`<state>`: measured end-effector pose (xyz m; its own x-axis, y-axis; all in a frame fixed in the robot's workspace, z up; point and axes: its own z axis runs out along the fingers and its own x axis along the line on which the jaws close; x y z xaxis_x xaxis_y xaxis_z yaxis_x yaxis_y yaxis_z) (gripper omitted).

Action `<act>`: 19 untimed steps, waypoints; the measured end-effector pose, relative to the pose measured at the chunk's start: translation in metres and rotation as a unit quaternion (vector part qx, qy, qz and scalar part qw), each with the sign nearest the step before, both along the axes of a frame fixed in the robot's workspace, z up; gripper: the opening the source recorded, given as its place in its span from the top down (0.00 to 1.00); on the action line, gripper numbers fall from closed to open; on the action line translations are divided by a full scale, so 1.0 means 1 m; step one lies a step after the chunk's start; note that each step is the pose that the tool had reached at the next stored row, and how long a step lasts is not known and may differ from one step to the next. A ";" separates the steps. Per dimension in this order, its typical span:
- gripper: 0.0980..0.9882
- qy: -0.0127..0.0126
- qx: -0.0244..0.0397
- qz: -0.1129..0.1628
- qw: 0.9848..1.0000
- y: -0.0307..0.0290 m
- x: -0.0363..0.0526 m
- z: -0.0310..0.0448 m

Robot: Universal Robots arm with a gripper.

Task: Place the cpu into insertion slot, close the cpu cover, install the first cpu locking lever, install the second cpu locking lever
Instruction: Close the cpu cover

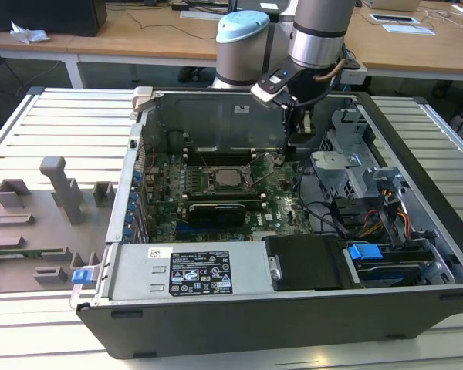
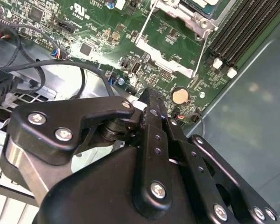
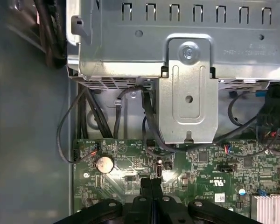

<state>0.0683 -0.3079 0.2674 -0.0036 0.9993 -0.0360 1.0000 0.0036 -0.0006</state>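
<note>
Open computer case (image 1: 216, 324). Gripper (image 1: 298, 140) hangs near the insertion slot (image 1: 213, 179), jaws pressed together, holding nothing. Cpu cover (image 2: 164, 59) appears swung open, between slot and gripper. Cpu (image 1: 231, 179) sits in the slot. Judgement: cover-closing step; push the frame's free edge down evenly, clear of the chip.

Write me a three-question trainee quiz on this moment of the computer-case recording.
1. True or false: the small square silver-grey cpu lies in the metal-rimmed square insertion slot on the green circuit board.
2. The black gripper has its fingers: A) wide open; B) shut, holding nothing; C) shut on the cpu.
3. Which round silver part sits on the board close to the fingertips in both wrist views?
Key: 1 true; 2 B; 3 the coin cell battery.
</note>
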 end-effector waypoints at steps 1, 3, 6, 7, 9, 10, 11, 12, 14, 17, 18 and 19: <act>0.99 0.000 0.000 0.000 1.000 0.0000 0.0002 -0.0016; 0.99 0.001 0.000 0.000 1.000 0.0000 0.0006 -0.0058; 0.99 0.002 0.000 0.000 1.000 0.0000 0.0010 -0.0129; 0.99 0.002 0.000 0.000 1.000 0.0000 0.0011 -0.0154; 0.99 0.002 0.000 0.000 1.000 0.0000 0.0011 -0.0193; 0.99 0.002 0.000 0.000 1.000 0.0000 0.0011 -0.0207; 0.99 0.002 0.000 0.000 1.000 0.0000 0.0011 -0.0223; 0.99 0.002 0.000 0.000 1.000 0.0000 0.0010 -0.0236; 0.99 0.002 0.000 0.000 1.000 0.0000 -0.0035 -0.0270; 0.99 0.002 0.000 0.000 1.000 0.0000 -0.0161 -0.0274; 0.99 0.002 0.000 0.000 1.000 0.0000 -0.0226 -0.0274; 0.99 0.002 0.001 0.000 1.000 0.0000 -0.0320 -0.0274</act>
<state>0.0363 -0.3079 0.2400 -0.0037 0.9994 -0.0348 1.0000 0.0036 -0.0042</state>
